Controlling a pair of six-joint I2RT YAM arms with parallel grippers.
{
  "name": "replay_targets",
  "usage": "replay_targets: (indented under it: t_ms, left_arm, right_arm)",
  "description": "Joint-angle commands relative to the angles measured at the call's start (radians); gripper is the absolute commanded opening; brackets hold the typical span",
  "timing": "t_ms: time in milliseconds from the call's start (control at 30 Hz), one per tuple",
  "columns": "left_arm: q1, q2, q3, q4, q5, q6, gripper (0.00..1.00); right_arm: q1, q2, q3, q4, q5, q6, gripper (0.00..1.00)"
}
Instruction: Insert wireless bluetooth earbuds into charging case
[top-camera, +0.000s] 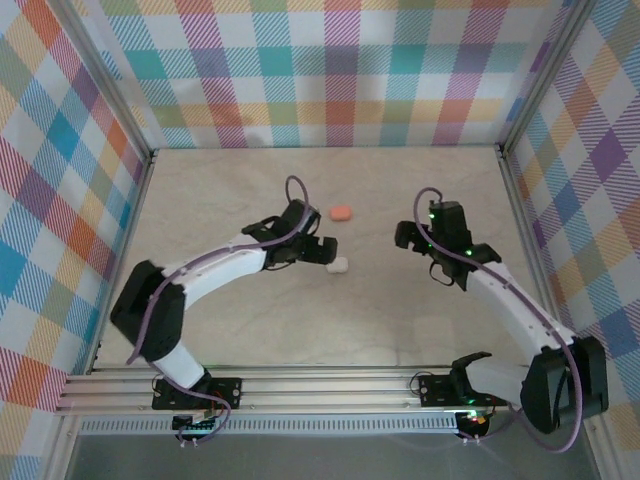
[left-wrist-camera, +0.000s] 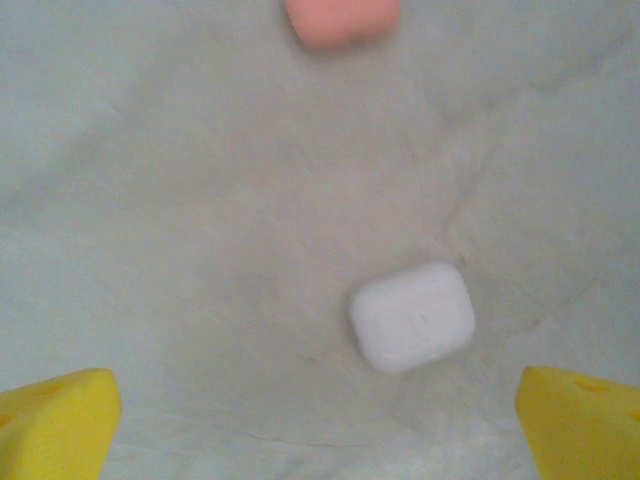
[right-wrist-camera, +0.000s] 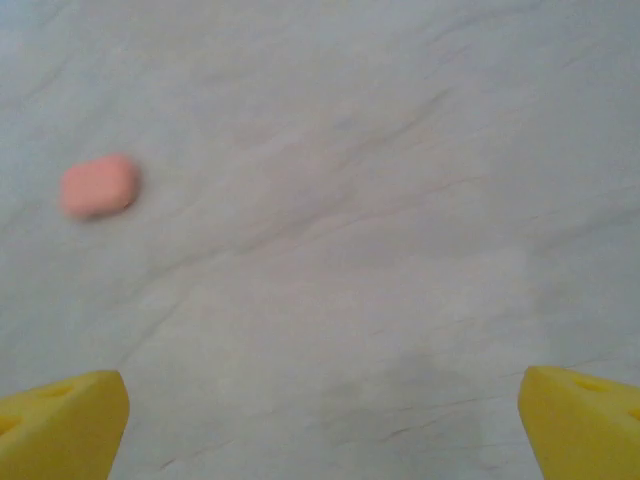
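A white charging case (left-wrist-camera: 412, 316) lies shut on the pale table, just ahead of my left gripper (left-wrist-camera: 320, 425) and a little right of its centre line. This gripper is open, its yellow fingertips (left-wrist-camera: 58, 420) far apart with nothing between them. In the top view the white case (top-camera: 337, 265) sits just off the left gripper (top-camera: 322, 247). A salmon-pink charging case (top-camera: 341, 213), also shut, lies a short way beyond it. My right gripper (right-wrist-camera: 320, 425) is open over bare table, with the pink case (right-wrist-camera: 98, 186) far off to its left. The earbuds are hidden or out of view.
Plaid walls (top-camera: 330, 70) on metal posts enclose the table on three sides. An aluminium rail (top-camera: 300, 385) carrying both arm bases runs along the near edge. My right gripper (top-camera: 410, 236) hovers right of both cases, over open tabletop (top-camera: 340, 320).
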Motion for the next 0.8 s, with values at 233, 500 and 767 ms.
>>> replay_targets:
  t_ms: [233,500,767]
  left_arm:
    - [0.219,-0.611,-0.519,0.482,-0.353,0.287,1.00]
    - [0.288,-0.868,-0.847,0.657,-0.328,0.421,1.00]
    - [0.375,-0.707,-0.985,0.899,-0.275,0.366,1.00]
  right_arm:
    - [-0.111,-0.048,-0.291,0.490,0.219,-0.297,1.00]
    - [-0.130,0.056,-0.518,1.046,0.180,-0.385,1.00]
    - [-0.143,0.183,-0.529,1.228,0.107,-0.405,1.00]
